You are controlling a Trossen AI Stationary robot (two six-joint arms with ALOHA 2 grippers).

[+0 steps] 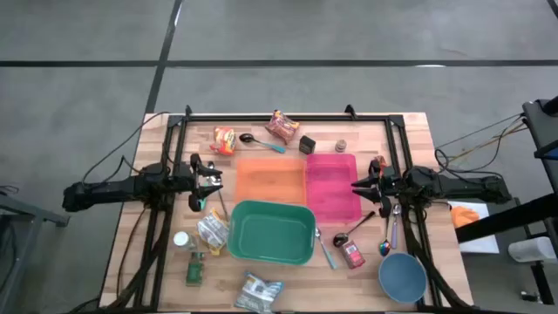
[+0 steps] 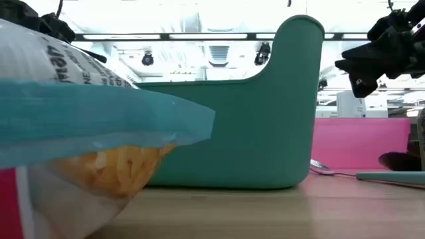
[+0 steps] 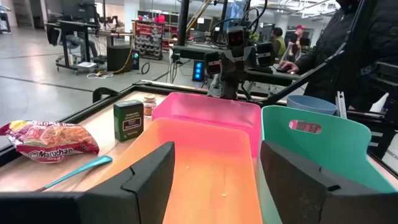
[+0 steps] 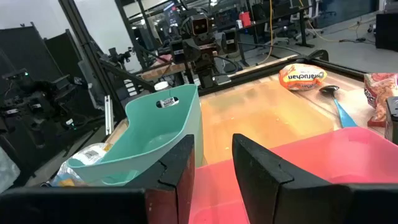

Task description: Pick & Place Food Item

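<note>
Two empty grippers beside three bins.

The tabletop [image 1: 131, 253] is pale wood with visible plank seams. The green bin [image 1: 271, 233], pink tray [image 1: 332, 186] and orange tray [image 1: 269, 179] look like smooth plastic. The noodle packets [image 1: 224, 139] are glossy crinkled film. The blue bowl [image 1: 402, 276] looks matt.

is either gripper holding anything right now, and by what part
Nothing is held. The left gripper hangs open beside the orange tray; the right gripper is empty over the pink tray.
</note>
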